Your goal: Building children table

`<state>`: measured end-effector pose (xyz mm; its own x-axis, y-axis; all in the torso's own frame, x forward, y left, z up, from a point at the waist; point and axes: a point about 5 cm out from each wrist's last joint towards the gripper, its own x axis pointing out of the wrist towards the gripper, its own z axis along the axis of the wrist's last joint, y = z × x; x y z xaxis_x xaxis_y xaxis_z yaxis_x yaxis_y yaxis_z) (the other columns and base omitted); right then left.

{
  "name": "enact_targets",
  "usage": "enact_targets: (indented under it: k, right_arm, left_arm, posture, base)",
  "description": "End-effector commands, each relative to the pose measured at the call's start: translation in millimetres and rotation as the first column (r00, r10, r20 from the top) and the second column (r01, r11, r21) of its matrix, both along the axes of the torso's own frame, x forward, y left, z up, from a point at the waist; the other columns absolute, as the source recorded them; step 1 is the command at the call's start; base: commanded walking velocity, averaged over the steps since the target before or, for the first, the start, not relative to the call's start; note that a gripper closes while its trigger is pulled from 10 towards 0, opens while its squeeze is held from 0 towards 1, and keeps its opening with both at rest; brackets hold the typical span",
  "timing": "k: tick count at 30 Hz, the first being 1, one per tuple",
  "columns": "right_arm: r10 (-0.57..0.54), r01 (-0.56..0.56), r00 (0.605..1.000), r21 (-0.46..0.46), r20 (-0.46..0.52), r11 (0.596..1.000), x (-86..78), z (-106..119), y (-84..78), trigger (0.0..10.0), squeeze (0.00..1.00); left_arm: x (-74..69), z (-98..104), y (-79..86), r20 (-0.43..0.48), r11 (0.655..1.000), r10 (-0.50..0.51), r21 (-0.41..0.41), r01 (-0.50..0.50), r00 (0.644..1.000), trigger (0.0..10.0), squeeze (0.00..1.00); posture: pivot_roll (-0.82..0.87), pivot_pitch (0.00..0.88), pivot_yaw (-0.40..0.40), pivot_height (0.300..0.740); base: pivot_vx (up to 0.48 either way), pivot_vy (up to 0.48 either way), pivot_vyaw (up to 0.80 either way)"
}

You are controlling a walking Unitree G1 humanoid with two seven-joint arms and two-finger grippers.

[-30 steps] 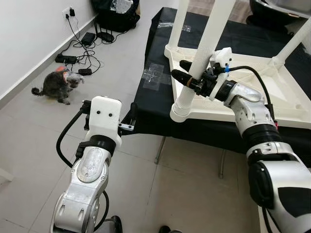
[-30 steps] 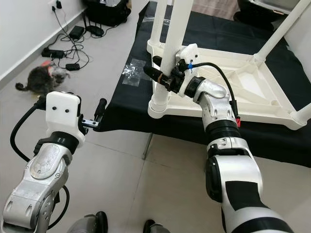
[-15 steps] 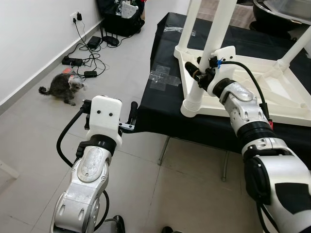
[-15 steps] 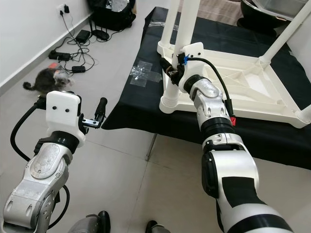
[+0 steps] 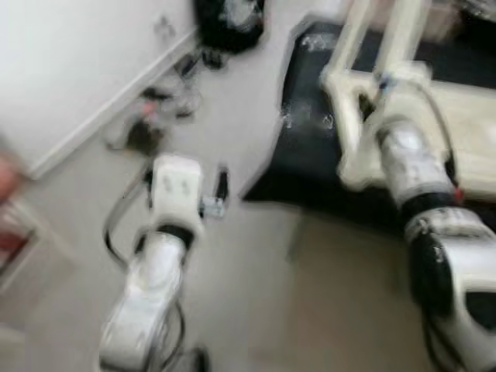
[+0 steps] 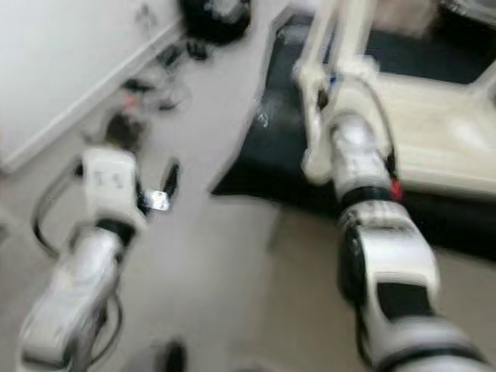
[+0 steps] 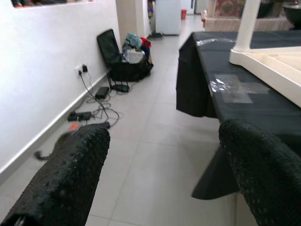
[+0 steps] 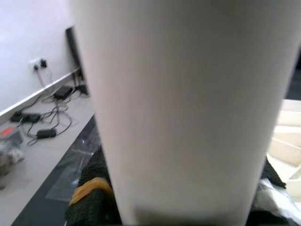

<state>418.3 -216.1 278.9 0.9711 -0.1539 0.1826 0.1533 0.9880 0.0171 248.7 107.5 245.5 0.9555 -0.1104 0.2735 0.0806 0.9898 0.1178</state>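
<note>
The head views are blurred. A white children's table point(image 5: 465, 101) lies upside down on a black-covered stand point(image 5: 310, 155), legs pointing up. My right gripper point(image 5: 370, 87) is at the near-left leg point(image 5: 350, 108). In the right wrist view that white leg point(image 8: 183, 103) presses right up against the camera, with black fingers point(image 8: 91, 197) on either side of it. My left gripper point(image 5: 221, 186) hangs over the floor, left of the stand's corner. In its wrist view the left gripper point(image 7: 164, 141) is open with nothing between its fingers point(image 7: 70, 179).
A small grey dog point(image 5: 143, 136) sits on the tiled floor by the white wall, near power cables point(image 7: 89, 113). A black bag point(image 7: 124, 61) stands further back by the wall. The black cloth point(image 7: 225, 99) hangs over the stand's edge.
The head camera has swung, so the whole picture is shifted and blurred. My right gripper has closed in on the leg. The left arm holds the same pose.
</note>
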Motion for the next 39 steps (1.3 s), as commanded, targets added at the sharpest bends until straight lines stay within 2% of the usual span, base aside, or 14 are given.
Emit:
enact_targets:
  k: [1, 4, 9, 10, 12, 20, 24, 26, 29, 36, 39]
  right_arm:
    - [0.033, -0.027, 0.993, 0.051, -0.117, 0.998, 0.7, -33.2, 9.2, 10.0, 0.00]
    - [-0.002, 0.010, 0.996, 0.082, -0.088, 0.997, 1.8, -25.3, 10.6, 10.0, 0.00]
    - [-0.017, 0.023, 0.998, 0.078, -0.068, 0.997, 2.5, -20.9, 14.5, 10.0, 0.00]
    - [-0.051, 0.058, 0.997, 0.101, -0.064, 0.993, 2.3, -20.1, 13.8, 10.0, 0.00]
    - [-0.087, 0.097, 0.993, 0.139, -0.077, 0.985, 2.5, -21.8, 15.4, 10.0, 0.00]
    - [-0.092, 0.106, 0.991, 0.145, -0.097, 0.984, 2.9, -29.0, 26.3, 10.0, 0.00]
    - [-0.129, 0.147, 0.985, 0.161, -0.118, 0.976, 1.8, -37.7, 37.3, 10.0, 0.00]
    - [-0.155, 0.170, 0.981, 0.140, -0.113, 0.975, 0.9, -38.5, 40.3, 10.0, 0.00]
    - [-0.162, 0.176, 0.981, 0.131, -0.108, 0.976, 0.7, -38.6, 42.4, 10.0, 0.00]
    - [-0.119, 0.132, 0.986, 0.108, -0.116, 0.985, 1.6, -39.2, 49.3, 10.0, 0.00]
    - [-0.131, 0.144, 0.985, 0.122, -0.109, 0.982, 1.8, -36.2, 49.5, 10.0, 0.00]
  left_arm:
    - [-0.9, -2.7, -3.5, -0.012, 1.000, -0.009, 0.009, 0.009, 1.000, 10.0, 0.00]
    - [-1.6, -2.3, -4.1, -0.008, 1.000, -0.011, 0.009, 0.011, 1.000, 10.0, 0.00]
    - [-1.5, -2.0, -4.9, -0.006, 1.000, -0.015, 0.013, 0.015, 1.000, 10.0, 0.00]
    - [-1.4, -1.6, -5.5, -0.004, 1.000, -0.018, 0.015, 0.018, 1.000, 10.0, 0.00]
    - [-1.1, -0.9, -6.6, -0.001, 1.000, -0.019, 0.015, 0.019, 1.000, 10.0, 0.00]
    - [-0.6, -2.1, -8.5, -0.004, 1.000, -0.022, 0.014, 0.022, 1.000, 10.0, 0.00]
    - [15.5, 8.3, -21.7, 0.035, 0.997, -0.077, 0.015, 0.077, 0.996, 10.0, 0.00]
    - [23.3, 14.5, -27.7, 0.053, 0.997, -0.074, -0.006, 0.075, 0.996, 10.0, 0.00]
    - [26.2, 16.0, -30.6, 0.058, 0.997, -0.069, -0.017, 0.070, 0.996, 10.0, 0.00]
    - [23.5, 13.6, -28.9, 0.051, 0.999, -0.020, -0.036, 0.022, 0.999, 10.0, 0.00]
    - [16.6, 3.2, -23.5, 0.020, 0.999, -0.016, -0.030, 0.017, 1.000, 10.0, 0.00]
  posture:
    - [0.14, 0.238, -0.120, 0.740]
    - [0.14, 0.228, -0.124, 0.740]
    - [0.14, 0.225, -0.119, 0.740]
    - [0.14, 0.224, -0.121, 0.740]
    - [0.14, 0.223, -0.121, 0.740]
    - [0.14, 0.225, -0.121, 0.740]
    - [0.12, 0.226, -0.094, 0.740]
    - [0.12, 0.228, -0.092, 0.740]
    - [0.12, 0.229, -0.094, 0.740]
    - [0.12, 0.231, -0.099, 0.740]
    - [0.12, 0.234, -0.108, 0.740]
  base:
    - [0.000, 0.000, 0.00]
    - [0.000, 0.000, 0.00]
    - [0.000, 0.000, 0.00]
    - [0.000, 0.000, 0.00]
    - [0.000, 0.000, 0.00]
    - [0.000, 0.000, 0.00]
    - [0.000, 0.000, 0.00]
    - [0.000, 0.000, 0.00]
    - [0.000, 0.000, 0.00]
    - [0.000, 0.000, 0.00]
    - [0.000, 0.000, 0.00]
